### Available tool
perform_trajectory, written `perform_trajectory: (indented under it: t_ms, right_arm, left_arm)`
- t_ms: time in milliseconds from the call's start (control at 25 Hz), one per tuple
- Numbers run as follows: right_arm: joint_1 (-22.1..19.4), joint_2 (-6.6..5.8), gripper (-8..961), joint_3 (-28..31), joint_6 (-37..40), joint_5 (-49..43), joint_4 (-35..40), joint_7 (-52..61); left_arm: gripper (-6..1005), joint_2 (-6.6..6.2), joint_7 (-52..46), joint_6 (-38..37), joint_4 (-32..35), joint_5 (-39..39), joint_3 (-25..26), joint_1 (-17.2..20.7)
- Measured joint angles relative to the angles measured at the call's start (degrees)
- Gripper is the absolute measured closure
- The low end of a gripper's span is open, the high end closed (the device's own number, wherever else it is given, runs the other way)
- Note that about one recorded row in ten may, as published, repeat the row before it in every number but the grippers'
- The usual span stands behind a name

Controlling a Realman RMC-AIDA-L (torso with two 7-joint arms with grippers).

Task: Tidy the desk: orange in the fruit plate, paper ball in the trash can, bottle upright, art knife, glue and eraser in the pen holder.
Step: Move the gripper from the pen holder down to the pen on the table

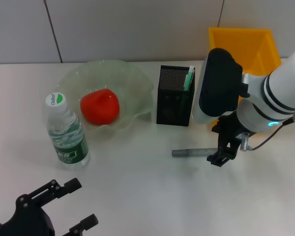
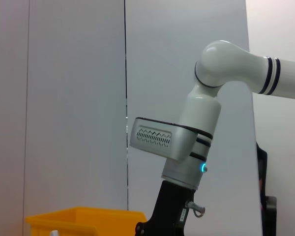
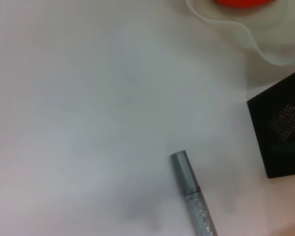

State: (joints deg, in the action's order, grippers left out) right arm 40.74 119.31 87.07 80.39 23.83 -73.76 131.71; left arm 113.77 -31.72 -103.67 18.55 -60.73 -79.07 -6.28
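Observation:
The orange lies in the clear wavy fruit plate. To its left the bottle stands upright. The black mesh pen holder has a green-and-white item sticking out of it. On the table lies a grey capped stick; whether it is the art knife or the glue I cannot tell. My right gripper hangs at its right end. My left gripper rests open at the front left. The paper ball and eraser are out of view.
The yellow trash can stands at the back right, behind my right arm. A grey panelled wall runs along the table's far edge.

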Motion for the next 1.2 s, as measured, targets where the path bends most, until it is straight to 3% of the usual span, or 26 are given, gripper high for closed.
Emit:
perform_trajectory:
  t_ms: [1200]
  right_arm:
    - [3.07,-0.13,210,2.80,-3.81,3.52,8.67,-4.85]
  left_arm:
    - [328,0.13,-0.01,-0.48,0.10,0.00,-0.44,0.40]
